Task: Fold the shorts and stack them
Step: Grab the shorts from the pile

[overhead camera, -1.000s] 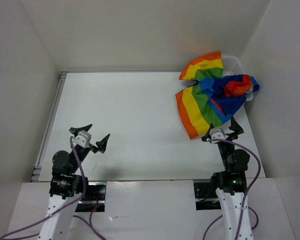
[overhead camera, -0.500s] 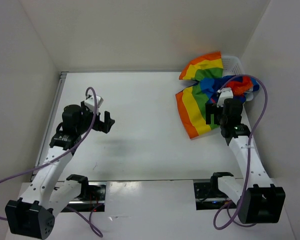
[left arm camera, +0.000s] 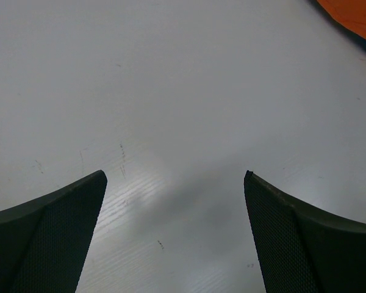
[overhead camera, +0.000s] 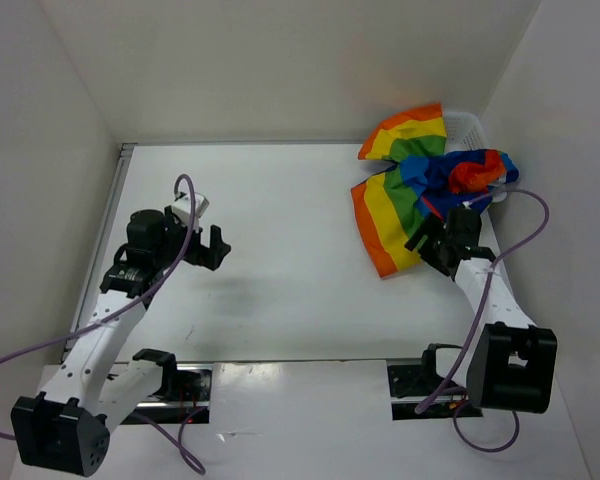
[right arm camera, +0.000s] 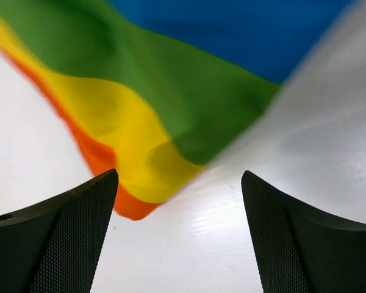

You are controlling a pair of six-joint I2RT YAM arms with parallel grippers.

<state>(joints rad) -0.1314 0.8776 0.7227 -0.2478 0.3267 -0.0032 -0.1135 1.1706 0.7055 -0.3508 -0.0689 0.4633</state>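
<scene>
The soft rainbow-striped cloth shorts (overhead camera: pixel 405 205) spill from the white plastic mesh basket (overhead camera: pixel 472 124). The right fingers (right arm camera: pixel 55 244), spread and empty, stand just beside their orange hem; the left fingers (left arm camera: pixel 43 244), also spread, are well apart.

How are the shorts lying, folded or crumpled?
Crumpled: the shorts sprawl in a loose heap, part over the basket, part on the table.

No writing, label, brand mark, number or sign can be read in any of the views. The rainbow-striped soft cloth shorts (overhead camera: pixel 400 205) show only plain bands of colour, and the white table top (overhead camera: pixel 280 220) carries nothing but a few faint scuff marks.
</scene>
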